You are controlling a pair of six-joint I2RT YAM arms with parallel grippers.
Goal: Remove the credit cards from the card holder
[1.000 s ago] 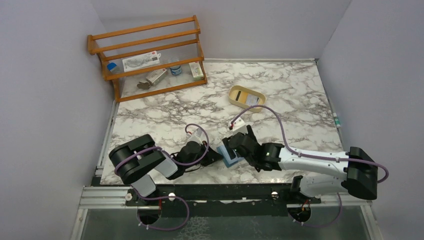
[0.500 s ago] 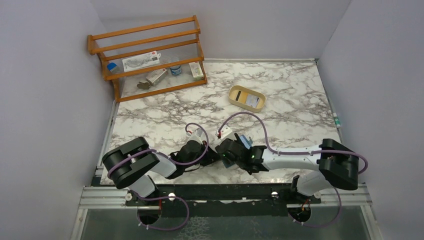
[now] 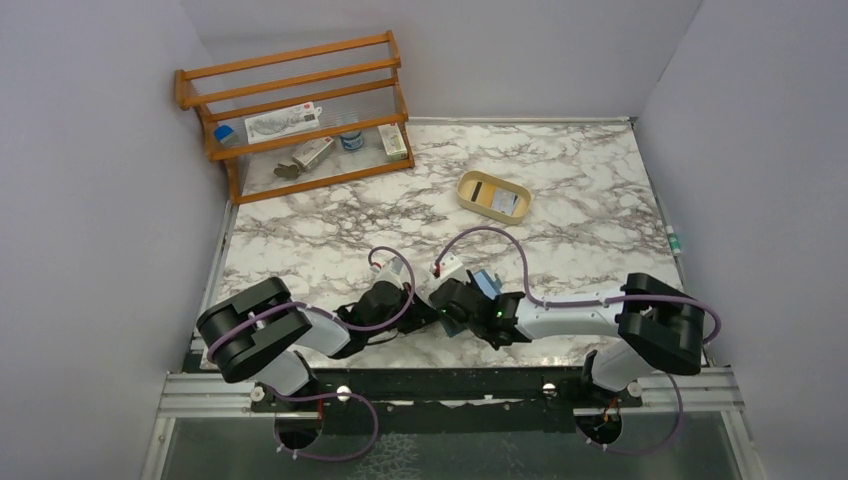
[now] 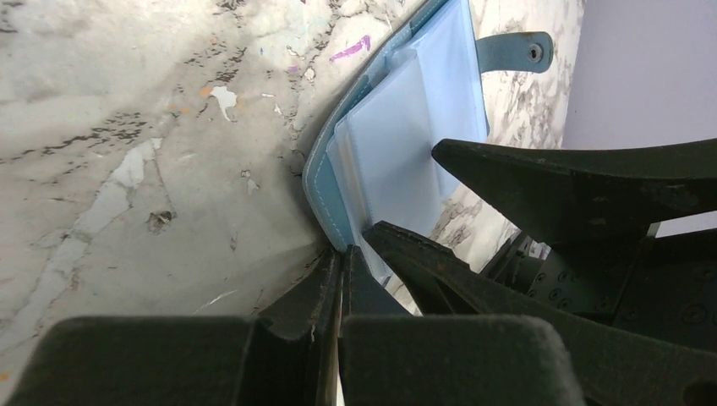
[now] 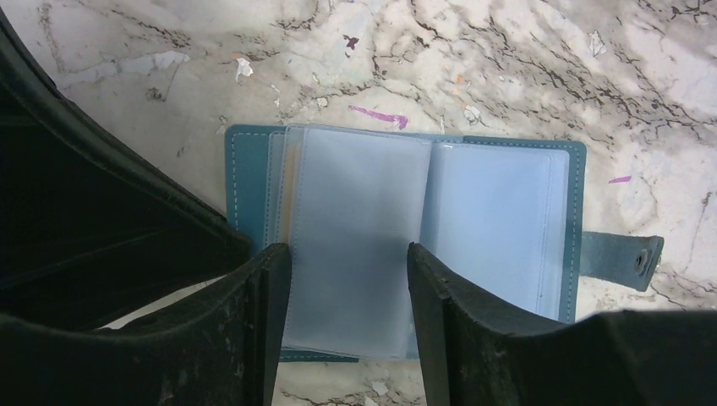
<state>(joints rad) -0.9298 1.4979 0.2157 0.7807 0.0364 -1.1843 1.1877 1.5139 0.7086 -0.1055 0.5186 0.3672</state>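
The teal card holder (image 5: 249,169) lies open on the marble, its snap tab (image 5: 621,258) at the right. Pale blue-white see-through sleeves (image 5: 363,194) fill both halves. My right gripper (image 5: 351,262) is open, its fingers straddling the left stack of sleeves at the near edge. My left gripper (image 4: 341,254) is shut, its tips pinching the card holder's teal cover edge (image 4: 325,182). In the top view both grippers meet at the card holder (image 3: 486,284) near the table's front edge, left gripper (image 3: 432,312) and right gripper (image 3: 450,308) almost touching.
A tan rounded tray (image 3: 470,186) with two cards in it stands at the back right of centre. A wooden rack (image 3: 300,110) with small items stands at the back left. The right gripper's black fingers (image 4: 550,178) crowd the left wrist view.
My right gripper has swung left and down over the open card holder, closer to the left gripper. The left gripper has stayed at the holder's edge.
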